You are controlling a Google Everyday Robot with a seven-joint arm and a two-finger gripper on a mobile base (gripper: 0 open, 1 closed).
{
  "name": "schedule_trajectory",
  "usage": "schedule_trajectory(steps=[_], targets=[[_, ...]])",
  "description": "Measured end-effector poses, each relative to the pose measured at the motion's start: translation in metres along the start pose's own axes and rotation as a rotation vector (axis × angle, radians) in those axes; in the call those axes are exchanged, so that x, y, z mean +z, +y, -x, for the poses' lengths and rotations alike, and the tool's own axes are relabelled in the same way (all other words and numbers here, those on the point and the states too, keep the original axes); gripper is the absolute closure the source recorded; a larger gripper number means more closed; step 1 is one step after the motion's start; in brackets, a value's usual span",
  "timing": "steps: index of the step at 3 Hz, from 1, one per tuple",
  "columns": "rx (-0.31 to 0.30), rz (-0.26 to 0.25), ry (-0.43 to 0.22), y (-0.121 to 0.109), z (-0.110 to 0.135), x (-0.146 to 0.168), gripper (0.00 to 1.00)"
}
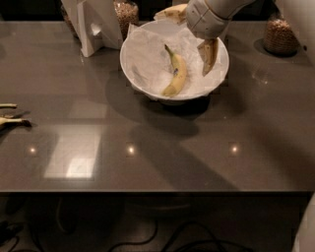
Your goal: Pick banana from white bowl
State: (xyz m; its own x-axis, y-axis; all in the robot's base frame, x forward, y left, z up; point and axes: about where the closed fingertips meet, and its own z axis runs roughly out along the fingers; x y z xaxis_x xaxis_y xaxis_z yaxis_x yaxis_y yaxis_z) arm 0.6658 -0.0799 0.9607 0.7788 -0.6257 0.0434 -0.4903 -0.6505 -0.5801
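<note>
The banana (176, 74) lies curved in the middle of the white bowl (129, 69), on the crinkled white paper, with its dark stem pointing to the back. The bowl stands at the back centre of the dark table. My gripper (208, 55) reaches in from the upper right and hangs over the right part of the bowl, to the right of the banana and apart from it. The banana lies free on the paper.
A glass jar of brown cereal (279, 35) stands at the back right and another (126, 12) behind the bowl. A white folded stand (93, 24) is at the back left. Pale thin banana-like pieces (11, 120) lie at the left edge. The table's front edge (157, 189) runs across below.
</note>
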Motion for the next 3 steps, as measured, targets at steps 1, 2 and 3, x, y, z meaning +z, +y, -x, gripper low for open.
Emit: schedule_trajectory(steps=[1,2,3], targets=[[-0.119,0.015,0.053,-0.012,-0.010,0.017,0.19],[-0.185,0.042,0.075,-0.014,-0.016,0.033,0.42],[-0.194,0.085,0.078,-0.005,-0.022,0.048,0.58]])
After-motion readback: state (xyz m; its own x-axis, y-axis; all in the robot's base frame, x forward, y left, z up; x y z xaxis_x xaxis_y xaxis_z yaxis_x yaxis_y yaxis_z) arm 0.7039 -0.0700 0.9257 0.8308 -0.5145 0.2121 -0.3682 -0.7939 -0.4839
